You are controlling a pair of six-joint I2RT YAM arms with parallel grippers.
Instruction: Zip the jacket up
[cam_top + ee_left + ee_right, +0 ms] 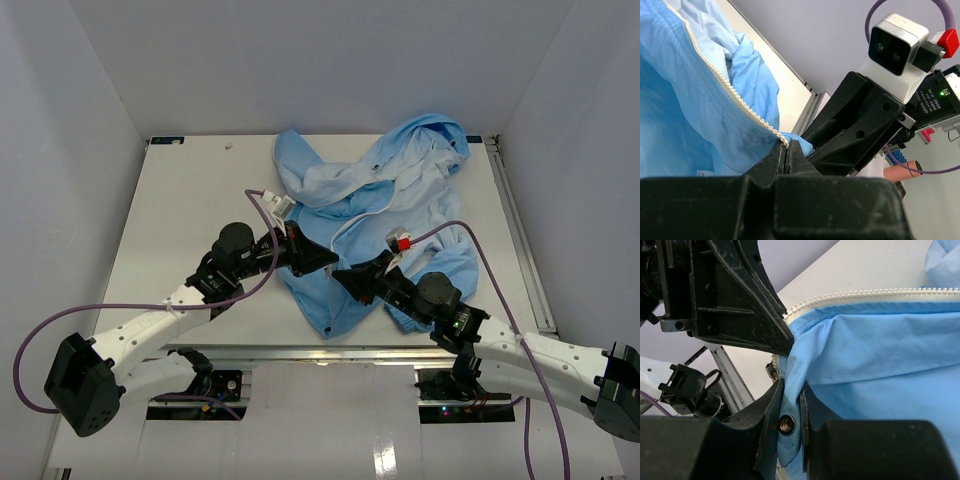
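Pinching the bottom end of the zipper (730, 87), the left gripper (786, 150) is fully closed on the hem of the jacket (400, 190). The right gripper (789, 395), almost tip to tip with it, has its jaws narrowed onto a fold of hem bearing a snap (786, 424). The jacket lies crumpled and unzipped on the table (190, 200), from centre to far right.

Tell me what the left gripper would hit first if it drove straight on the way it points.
Shut on the zipper edge of the jacket, the left gripper points at the right gripper, which pinches the same edge just ahead. It would likely meet those black fingers first, though depth is unclear.
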